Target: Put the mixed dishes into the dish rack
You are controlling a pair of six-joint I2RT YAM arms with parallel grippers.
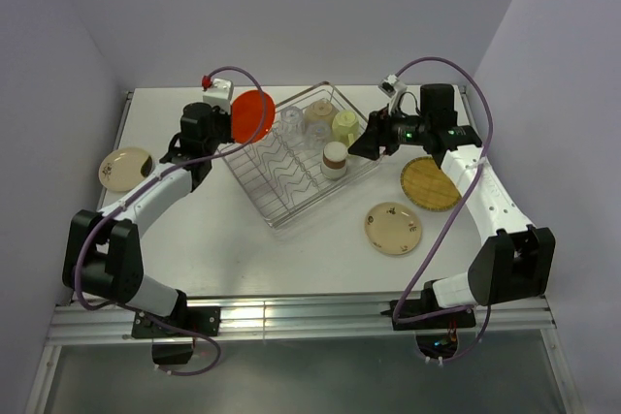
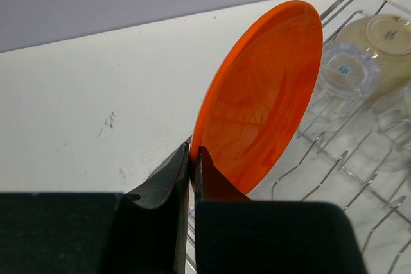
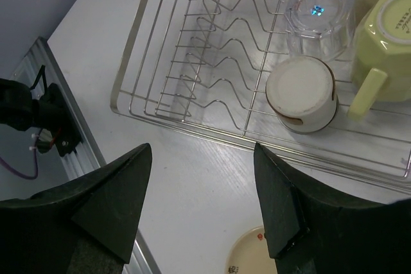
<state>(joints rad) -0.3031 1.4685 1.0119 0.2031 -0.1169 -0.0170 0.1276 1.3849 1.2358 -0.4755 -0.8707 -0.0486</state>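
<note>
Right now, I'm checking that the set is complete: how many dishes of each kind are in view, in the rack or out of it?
Plates: 4 (orange plate, yellow woven plate, left cream plate, right cream plate)
Clear glasses: 2
Pale-green mug: 1
Brown-and-white cup: 1
Beige bowl: 1
Total: 9

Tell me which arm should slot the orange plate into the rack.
Left. Its hand pinches the orange plate upright at the dish rack's edge; the right hand is open and empty on the rack's other side.
</note>
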